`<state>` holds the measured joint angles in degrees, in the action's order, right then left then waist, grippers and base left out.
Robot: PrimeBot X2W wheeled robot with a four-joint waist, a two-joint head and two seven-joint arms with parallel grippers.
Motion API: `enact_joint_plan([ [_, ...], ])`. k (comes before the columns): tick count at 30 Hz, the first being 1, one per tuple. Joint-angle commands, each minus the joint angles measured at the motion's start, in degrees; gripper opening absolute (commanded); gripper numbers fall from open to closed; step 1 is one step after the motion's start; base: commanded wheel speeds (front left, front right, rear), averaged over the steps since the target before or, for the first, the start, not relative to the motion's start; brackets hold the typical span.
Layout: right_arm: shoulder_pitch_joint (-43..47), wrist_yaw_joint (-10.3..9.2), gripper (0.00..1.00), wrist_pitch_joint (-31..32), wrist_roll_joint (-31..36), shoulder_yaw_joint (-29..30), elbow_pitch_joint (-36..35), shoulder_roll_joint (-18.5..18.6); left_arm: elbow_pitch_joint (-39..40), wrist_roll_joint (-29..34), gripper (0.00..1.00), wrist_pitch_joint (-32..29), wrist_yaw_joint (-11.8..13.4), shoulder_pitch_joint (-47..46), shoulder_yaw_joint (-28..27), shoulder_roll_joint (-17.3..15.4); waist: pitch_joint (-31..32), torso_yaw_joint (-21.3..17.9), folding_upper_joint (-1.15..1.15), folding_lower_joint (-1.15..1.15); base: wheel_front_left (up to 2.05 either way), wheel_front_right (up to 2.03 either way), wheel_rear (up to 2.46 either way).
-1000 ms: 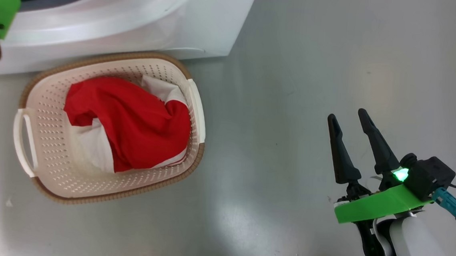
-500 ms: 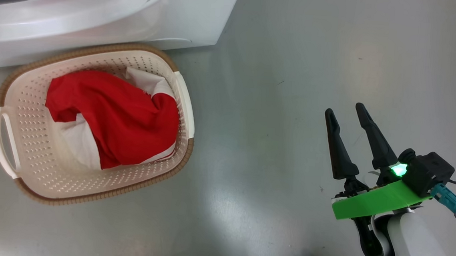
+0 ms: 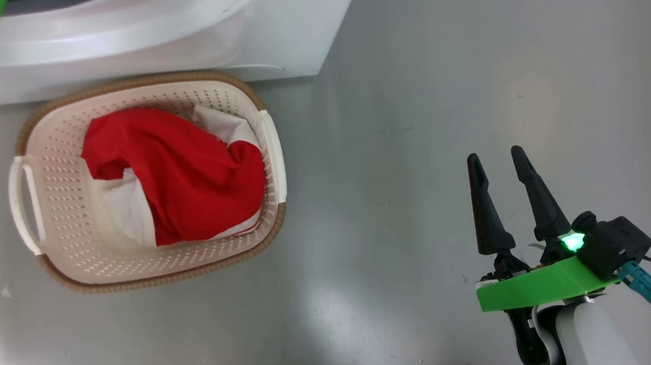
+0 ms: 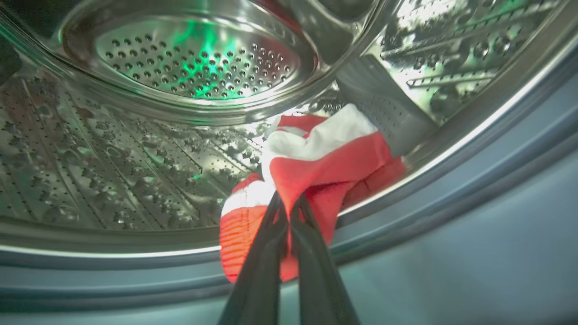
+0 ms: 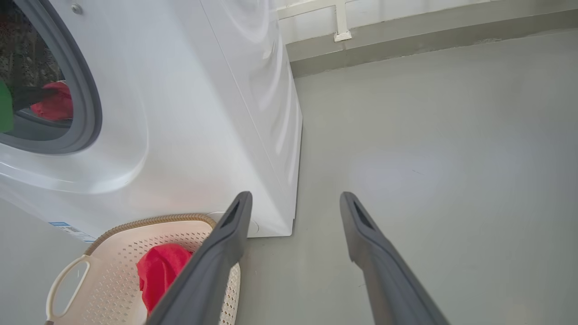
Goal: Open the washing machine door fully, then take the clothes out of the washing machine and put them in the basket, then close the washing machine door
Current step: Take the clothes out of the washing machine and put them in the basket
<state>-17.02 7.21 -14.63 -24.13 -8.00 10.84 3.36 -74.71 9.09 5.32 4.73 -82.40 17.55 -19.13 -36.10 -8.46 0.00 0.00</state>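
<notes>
In the left wrist view my left gripper (image 4: 289, 203) is shut on red and white clothes (image 4: 325, 167) at the lower lip of the steel drum, just inside the grey seal of the washing machine (image 4: 451, 189). A red garment with white trim (image 3: 177, 178) lies in the cream basket (image 3: 59, 227), which stands on the floor before the washing machine (image 3: 210, 31). My right gripper (image 3: 499, 160) hangs open over bare floor, well right of the basket. The right wrist view shows the machine's white front (image 5: 180, 113), red cloth (image 5: 56, 101) inside the opening and the basket (image 5: 99, 266) below. The door is out of view.
Grey floor (image 3: 423, 98) spreads to the right of the machine and basket. In the right wrist view a pale wall base (image 5: 406, 27) runs along the far edge of the floor, behind the machine.
My left gripper has shut on the red and white cloth in the drum. The head camera swung slightly, shifting the whole picture. The right arm and the basket stay put.
</notes>
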Motion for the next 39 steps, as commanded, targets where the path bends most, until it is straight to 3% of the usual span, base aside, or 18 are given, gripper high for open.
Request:
enact_joint_plan([
  [1, 0.54, 0.28, 1.00, -0.37, 0.29, -0.75, -1.04, 0.48, 1.02, -1.56, 0.00, 1.98, 0.23, 0.75, -1.22, -1.61, 1.29, 1.08, 0.00, 0.00, 0.00, 0.00, 0.00],
  [8, 1.33, 0.28, 1.00, -0.37, 0.58, 0.00, -0.94, 1.25, 1.53, -6.35, 0.00, 7.07, -0.65, 2.58, -4.21, 1.74, 3.55, 2.87, 0.00, 0.00, 0.00, 0.00, 0.00],
  [15, 2.51, 0.28, 1.00, -0.37, 0.72, 0.29, -0.70, 1.96, 4.75, -15.98, 0.00, 9.53, -4.66, 6.62, -11.70, 4.74, 6.41, 4.03, 0.00, 0.00, 0.00, 0.00, 0.00],
  [26, 4.84, 0.28, 1.00, -0.37, 0.98, 1.34, -0.48, 4.83, 25.51, -22.33, 0.00, 9.66, -7.96, 22.51, -18.97, 9.36, 12.46, 6.37, 0.00, 0.00, 0.00, 0.00, 0.00],
  [39, 8.15, 0.28, 1.00, -0.37, 0.97, 1.93, -0.30, 6.09, 42.67, -21.52, 0.00, 9.67, -9.93, 39.80, -23.81, 13.99, 18.49, 7.54, 0.00, 0.00, 0.00, 0.00, 0.00],
])
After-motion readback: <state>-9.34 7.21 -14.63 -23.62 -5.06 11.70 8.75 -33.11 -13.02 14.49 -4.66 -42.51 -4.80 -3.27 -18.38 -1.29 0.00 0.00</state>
